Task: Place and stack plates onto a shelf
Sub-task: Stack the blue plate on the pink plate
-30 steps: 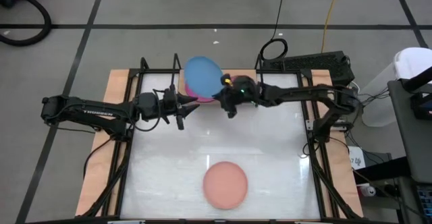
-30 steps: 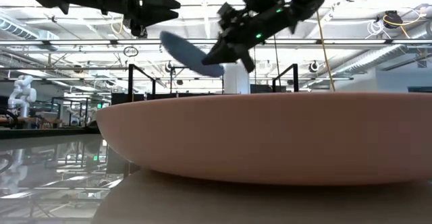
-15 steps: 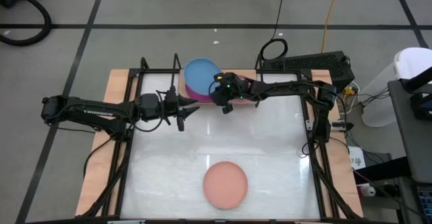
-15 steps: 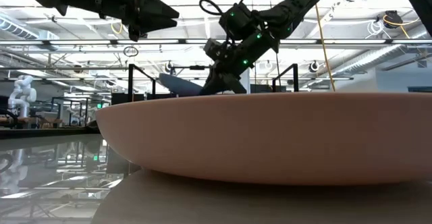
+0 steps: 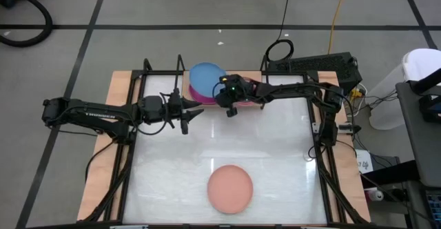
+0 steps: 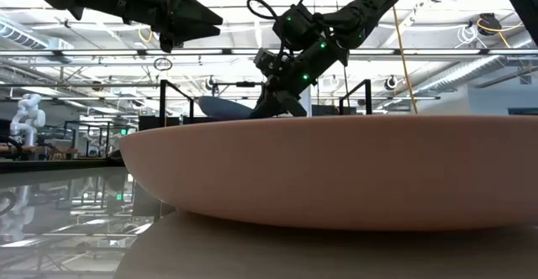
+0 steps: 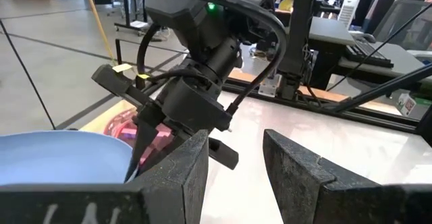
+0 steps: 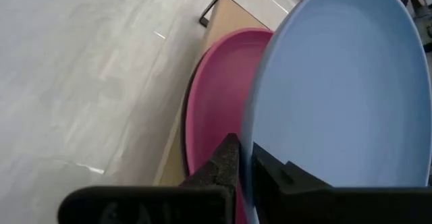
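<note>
Overhead, blue plate (image 5: 204, 74): round, plain, pale blue, lying tilted over a magenta plate (image 5: 207, 96) at the back edge of the table, on the light-brown wooden shelf (image 5: 118, 84) with black rod uprights (image 5: 181, 69). Rim of a black plate (image 8: 186, 119) just visible beneath the magenta one in the right wrist view. Salmon plate (image 5: 230, 188) alone near the front of the white tabletop (image 5: 275, 153), well apart from the stack.

Right gripper (image 5: 229, 99) clamped on the near rim of the blue plate, fingers (image 8: 227, 158) pinched either side of the edge. Left gripper (image 5: 191, 114) just beside the stack, hovering, fingers (image 7: 291, 163) apart, empty.

Compared with a second ago: blue plate lowered from a raised tilt down onto the magenta plate; right arm stretched farther toward the shelf; left arm unmoved.
</note>
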Robot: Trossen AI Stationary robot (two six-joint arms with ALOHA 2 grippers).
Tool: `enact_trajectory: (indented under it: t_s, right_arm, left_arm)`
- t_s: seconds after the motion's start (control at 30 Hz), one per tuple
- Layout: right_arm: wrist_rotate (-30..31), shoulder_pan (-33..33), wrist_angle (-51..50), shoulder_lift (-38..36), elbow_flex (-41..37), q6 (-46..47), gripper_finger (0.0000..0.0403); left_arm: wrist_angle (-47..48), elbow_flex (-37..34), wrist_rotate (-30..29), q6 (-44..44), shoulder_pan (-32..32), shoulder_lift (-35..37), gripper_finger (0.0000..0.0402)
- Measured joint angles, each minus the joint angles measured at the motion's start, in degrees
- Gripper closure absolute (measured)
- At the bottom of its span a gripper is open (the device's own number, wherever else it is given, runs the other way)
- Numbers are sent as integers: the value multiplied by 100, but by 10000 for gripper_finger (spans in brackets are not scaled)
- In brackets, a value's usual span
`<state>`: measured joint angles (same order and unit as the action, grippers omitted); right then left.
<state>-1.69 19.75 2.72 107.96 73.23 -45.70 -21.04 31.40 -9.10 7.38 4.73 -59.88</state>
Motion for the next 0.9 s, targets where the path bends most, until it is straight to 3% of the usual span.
enact_trajectory:
  t_s: [0.9]
  right_arm:
    - [11, -34, 0, 0, -7, 144, 344]
  left_arm:
    - [206, 0, -1, 17, 0, 0, 254]
